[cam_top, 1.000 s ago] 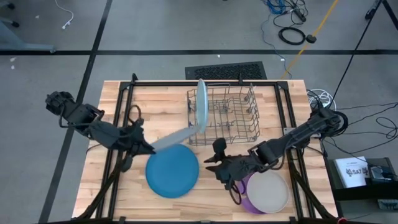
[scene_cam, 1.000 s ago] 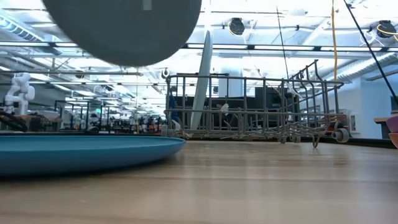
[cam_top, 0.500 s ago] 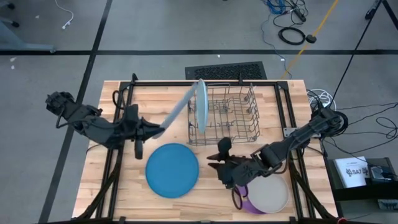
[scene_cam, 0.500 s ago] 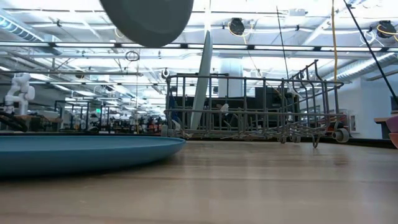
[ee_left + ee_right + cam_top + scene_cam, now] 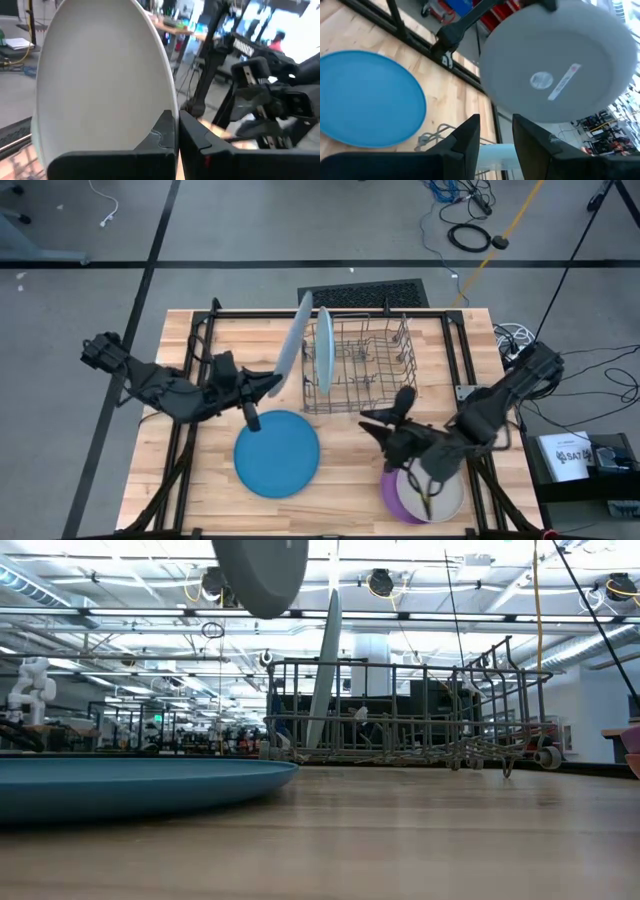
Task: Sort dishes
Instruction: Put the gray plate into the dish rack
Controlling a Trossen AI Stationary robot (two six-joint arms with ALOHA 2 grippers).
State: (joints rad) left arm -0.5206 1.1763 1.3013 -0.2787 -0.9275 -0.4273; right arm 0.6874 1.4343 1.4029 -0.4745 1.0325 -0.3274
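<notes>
Grey and held in the air, a large plate (image 5: 291, 343) is pinched at its rim by the fingers of the left gripper (image 5: 262, 385); it stands nearly on edge, just beside the left end of the wire dish rack (image 5: 365, 362). In the left wrist view the two fingers (image 5: 165, 134) are pressed narrow on the edge of this plate (image 5: 100, 80). Below it, flat on the wooden worktop (image 5: 190, 480), lies the darker blue plate (image 5: 277, 452). A light blue plate (image 5: 324, 350) stands upright in the left part of the rack. Further right, the right gripper (image 5: 378, 421) hangs above the worktop, between the rack and the small plates; its fingers (image 5: 465, 137) are a little apart and hold nothing. At the right, a beige-grey plate (image 5: 437, 490) rests on a purple plate (image 5: 392, 489).
</notes>
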